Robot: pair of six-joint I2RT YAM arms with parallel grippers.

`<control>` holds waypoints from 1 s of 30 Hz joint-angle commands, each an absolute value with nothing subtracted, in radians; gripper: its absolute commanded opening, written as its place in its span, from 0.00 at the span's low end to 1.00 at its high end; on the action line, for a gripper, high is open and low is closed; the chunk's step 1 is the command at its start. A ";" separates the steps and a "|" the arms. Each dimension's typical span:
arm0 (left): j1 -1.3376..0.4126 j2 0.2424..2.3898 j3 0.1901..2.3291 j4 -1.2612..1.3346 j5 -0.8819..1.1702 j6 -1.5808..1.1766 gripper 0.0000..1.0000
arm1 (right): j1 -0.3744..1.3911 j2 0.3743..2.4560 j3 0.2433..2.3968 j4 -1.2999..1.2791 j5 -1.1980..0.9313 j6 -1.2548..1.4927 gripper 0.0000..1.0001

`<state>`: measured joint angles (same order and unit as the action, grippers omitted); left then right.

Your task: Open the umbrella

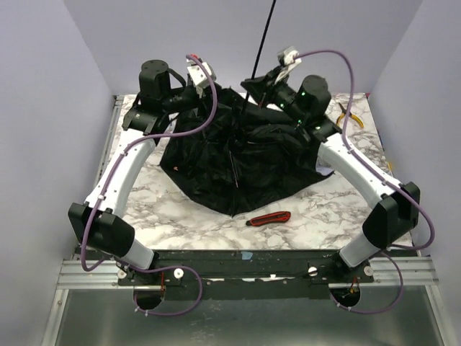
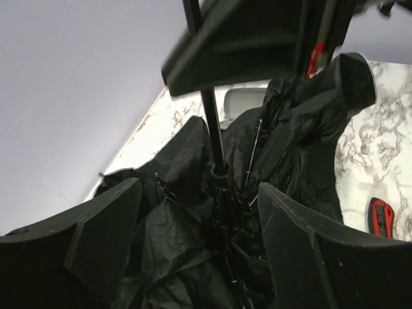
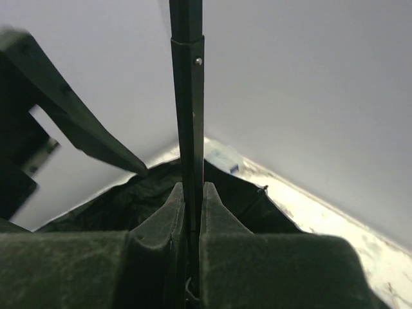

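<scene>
- Low in the top view, nearest the arm bases, a small red-and-black utility knife (image 1: 268,218) lies on the white-and-grey marbled table top (image 1: 180,216), just beside the canopy's front edge.
- Behind it, at mid-frame, the folding umbrella (image 1: 230,162) rests on the table with its black inner cloth facing up, spread but slack and creased.
- That cloth looks light and limp, and the thin wire ribs look easy to bend, so neither seems a good place to grip.
- At the upper left of the canopy, the left gripper (image 2: 199,193) stands wide and holds nothing. Its two black fingers (image 2: 103,225) flank the crumpled folds where the ribs meet.
- At the upper right, the right gripper (image 3: 190,193) is pinched tight on the thin black telescopic shaft (image 3: 187,96).
- That shaft is probably stiff but slim and smooth, so a clamp could slide along it. The hub around it looks like the better place to push.
- Only the top view shows the whole canopy and the shaft rising out of the frame's upper edge.
- Only the left wrist view shows the ribs and hub, and only the right wrist view shows the clamp and the shaft's joint.
</scene>
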<state>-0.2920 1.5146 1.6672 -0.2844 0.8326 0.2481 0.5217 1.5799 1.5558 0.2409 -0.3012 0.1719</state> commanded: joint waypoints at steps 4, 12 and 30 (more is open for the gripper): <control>-0.279 1.501 1.358 0.036 0.803 0.315 0.69 | 0.519 1.700 1.336 0.534 -0.321 0.046 0.01; -0.307 1.606 1.178 0.429 0.744 0.199 0.58 | 0.520 1.801 1.420 0.531 -0.296 0.031 0.01; -0.321 1.922 1.465 0.473 0.599 0.061 0.29 | 0.518 1.903 1.625 0.450 -0.247 0.145 0.01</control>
<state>-0.3176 1.8904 1.4055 0.4824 0.6796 0.0551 0.5182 1.8954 1.5665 0.4473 -0.2611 0.1062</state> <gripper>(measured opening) 0.315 0.065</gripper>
